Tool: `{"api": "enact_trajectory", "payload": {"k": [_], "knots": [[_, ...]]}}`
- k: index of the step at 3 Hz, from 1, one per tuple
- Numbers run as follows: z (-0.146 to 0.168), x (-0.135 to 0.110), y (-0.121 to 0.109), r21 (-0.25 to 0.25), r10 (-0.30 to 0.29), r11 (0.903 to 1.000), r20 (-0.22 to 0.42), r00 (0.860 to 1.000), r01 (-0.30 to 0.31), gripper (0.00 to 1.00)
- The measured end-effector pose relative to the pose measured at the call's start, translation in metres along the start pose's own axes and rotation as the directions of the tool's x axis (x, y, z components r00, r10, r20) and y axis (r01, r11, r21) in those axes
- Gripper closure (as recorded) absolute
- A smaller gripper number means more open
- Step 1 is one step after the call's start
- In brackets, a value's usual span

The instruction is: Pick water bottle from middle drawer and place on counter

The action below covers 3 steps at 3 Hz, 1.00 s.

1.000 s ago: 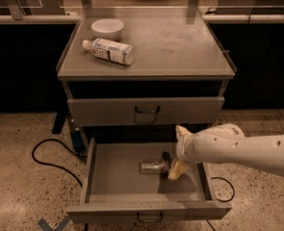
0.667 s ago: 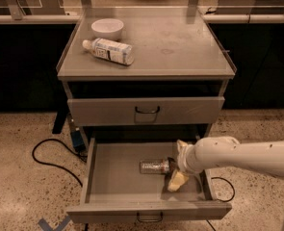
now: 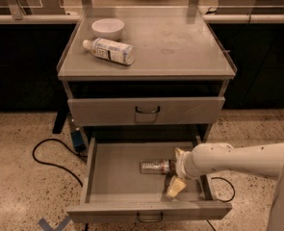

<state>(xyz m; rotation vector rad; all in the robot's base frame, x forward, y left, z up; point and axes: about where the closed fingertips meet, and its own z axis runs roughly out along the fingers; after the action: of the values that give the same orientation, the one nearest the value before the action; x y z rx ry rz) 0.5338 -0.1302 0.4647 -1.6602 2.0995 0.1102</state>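
The water bottle point(image 3: 156, 166), small and clear with a label showing red marks, lies on its side in the open middle drawer point(image 3: 112, 177), pointing right. My gripper point(image 3: 176, 170) reaches in from the right on a white arm, low inside the drawer at the bottle's right end. Its fingers are open, one finger point(image 3: 180, 152) behind the bottle's end and the other point(image 3: 176, 186) in front of it. The bottle's cap end is partly hidden by the gripper. The counter point(image 3: 180, 42) is the grey-beige cabinet top above, with faint ring stains.
A white bowl point(image 3: 108, 28) and a larger opaque bottle with a printed label point(image 3: 109, 50) lie on the counter's left part. A closed drawer point(image 3: 146, 110) sits above the open one. A black cable point(image 3: 50, 153) loops on the floor at the left.
My gripper has sunk lower into the drawer and moved slightly left, so its open fingers now straddle the bottle's right end. The bottle has not moved.
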Motion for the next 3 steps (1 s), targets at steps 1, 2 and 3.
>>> {"api": "enact_trajectory", "payload": {"k": [1, 2, 3], "knots": [[0.025, -0.017, 0.004, -0.033, -0.046, 0.9984, 0.024, 0.999, 0.047, 0.00], [0.084, -0.046, 0.019, -0.105, -0.102, 0.9882, 0.094, 0.990, 0.111, 0.00], [0.084, -0.046, 0.019, -0.105, -0.102, 0.9882, 0.094, 0.990, 0.112, 0.00]]}}
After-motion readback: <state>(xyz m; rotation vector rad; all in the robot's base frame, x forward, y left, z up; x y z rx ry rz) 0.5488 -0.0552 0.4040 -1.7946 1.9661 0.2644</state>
